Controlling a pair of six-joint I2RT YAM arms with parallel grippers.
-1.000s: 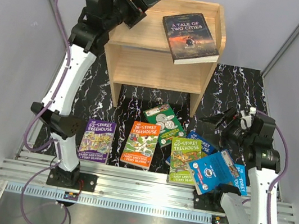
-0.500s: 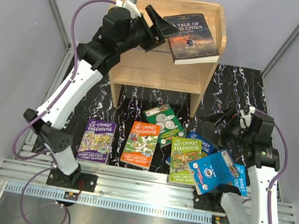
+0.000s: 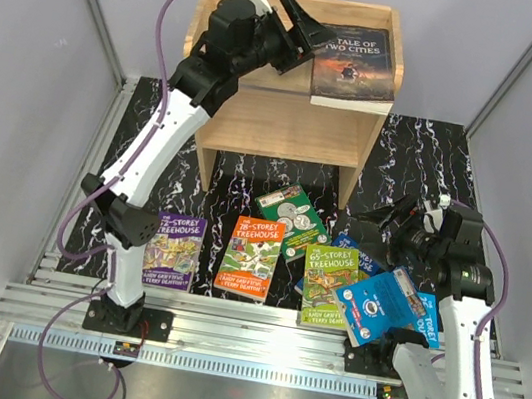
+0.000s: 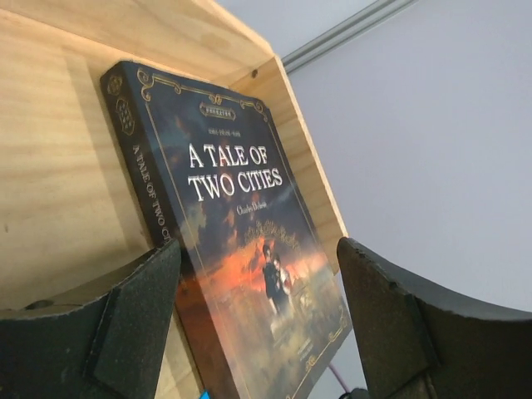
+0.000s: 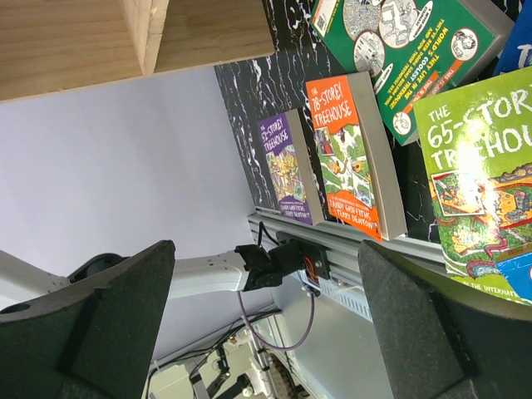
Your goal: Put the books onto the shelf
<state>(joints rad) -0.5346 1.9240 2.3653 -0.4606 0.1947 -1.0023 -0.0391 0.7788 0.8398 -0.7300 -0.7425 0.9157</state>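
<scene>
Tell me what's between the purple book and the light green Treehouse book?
The orange Treehouse book, lying flat; the top view shows it.

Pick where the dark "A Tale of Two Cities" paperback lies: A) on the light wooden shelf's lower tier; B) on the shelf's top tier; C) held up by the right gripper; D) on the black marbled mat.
B: the dark paperback lies flat on the top board of the light wooden shelf.

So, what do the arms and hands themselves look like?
The left arm and right arm match: white links, black joints, a purple cable looping outside each. The left hand and right hand each have two broad, matte black fingers. No markings legible.
</scene>
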